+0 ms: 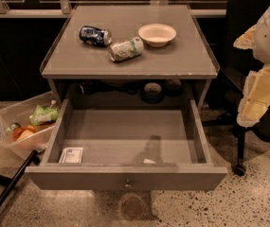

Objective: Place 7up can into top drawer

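Note:
The 7up can, silver-white with green markings and dented, lies on its side near the middle of the grey tabletop. The top drawer below is pulled wide open toward me, its round knob at the centre of the front panel. Its floor holds only a small white card at the front left and a tiny white scrap. My gripper, cream and white, hangs at the right edge of the view. It is beside the table, right of the drawer and well away from the can, and holds nothing that I can see.
A dark blue can lies left of the 7up can, and a pale bowl sits to its right. A clear plastic bin with items stands on the floor at left. A black chair is at right. A black pole crosses the bottom left.

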